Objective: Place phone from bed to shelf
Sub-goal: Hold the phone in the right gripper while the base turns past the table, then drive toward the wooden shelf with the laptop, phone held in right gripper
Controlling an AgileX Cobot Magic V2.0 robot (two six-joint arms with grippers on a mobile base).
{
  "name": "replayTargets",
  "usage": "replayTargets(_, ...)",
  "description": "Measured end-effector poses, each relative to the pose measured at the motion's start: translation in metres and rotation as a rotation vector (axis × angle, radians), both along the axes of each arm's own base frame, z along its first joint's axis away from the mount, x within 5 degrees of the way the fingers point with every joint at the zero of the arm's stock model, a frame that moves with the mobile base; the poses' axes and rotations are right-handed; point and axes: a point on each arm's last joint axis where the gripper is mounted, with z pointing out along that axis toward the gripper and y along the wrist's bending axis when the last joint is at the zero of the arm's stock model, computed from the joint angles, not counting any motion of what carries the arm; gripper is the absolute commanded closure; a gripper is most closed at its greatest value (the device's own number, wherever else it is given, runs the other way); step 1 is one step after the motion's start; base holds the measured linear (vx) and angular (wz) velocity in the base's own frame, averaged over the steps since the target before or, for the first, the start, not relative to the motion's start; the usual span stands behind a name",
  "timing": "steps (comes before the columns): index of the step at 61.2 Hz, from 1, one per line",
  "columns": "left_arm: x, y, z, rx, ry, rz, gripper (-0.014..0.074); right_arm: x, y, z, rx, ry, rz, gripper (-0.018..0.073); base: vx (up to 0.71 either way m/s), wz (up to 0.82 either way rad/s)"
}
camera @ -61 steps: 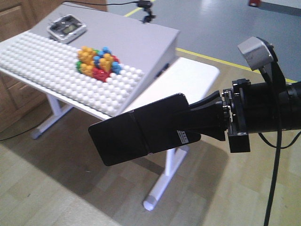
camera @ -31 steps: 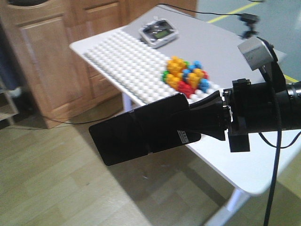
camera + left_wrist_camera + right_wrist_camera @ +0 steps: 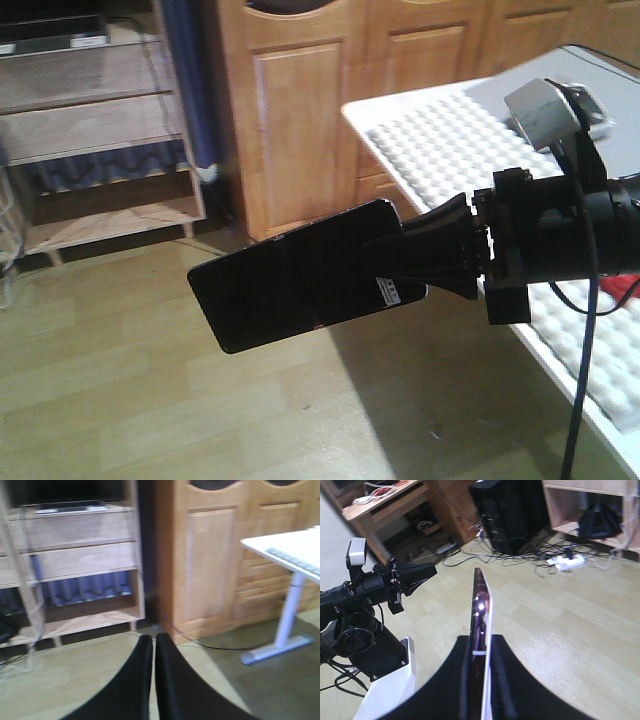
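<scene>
— While your right gripper [image 3: 388,266] is clamped on one short end of the phone [image 3: 300,275], most of that slab sticks out in front with nothing under it. Makes sense to me: the free end can slide onto a board first, so the fingers needn't reach in. Your wrist view shows it edge-on, pinched flat between the pads. So the phone's in the air over the floor [image 3: 200,400], and no bed shows in any view.

— Agreed. Your left gripper [image 3: 152,639] is pinched nearly together on nothing, held out nearly level, I'd guess just to keep it out of the way. Mind your right side though. The white table [image 3: 362,110] sits just beside that arm, and the cable [image 3: 582,360] dangles off the wrist next to its edge.

— Yeah, but left of the phone is all open floor, so you've got room to swing that way. Further back there's the wooden cabinet [image 3: 300,110], then the shelf [image 3: 90,125] off to the left, well apart from the phone. Its pale boards look open at the front. The top one has a flat grey thing [image 3: 70,507] on it, so I'd aim lower. I'd call this mid-carry, with the placing not yet started.
</scene>
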Motion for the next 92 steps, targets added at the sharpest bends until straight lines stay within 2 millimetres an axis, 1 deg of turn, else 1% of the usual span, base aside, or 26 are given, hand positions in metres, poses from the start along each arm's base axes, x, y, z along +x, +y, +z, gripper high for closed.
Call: replayTargets(92, 0.0, 0.0, 0.0, 0.0, 0.0, 0.0, 0.0596, 0.0, 0.0, 0.0, 0.0, 0.0, 0.0, 0.0564, 0.17, 0.45)
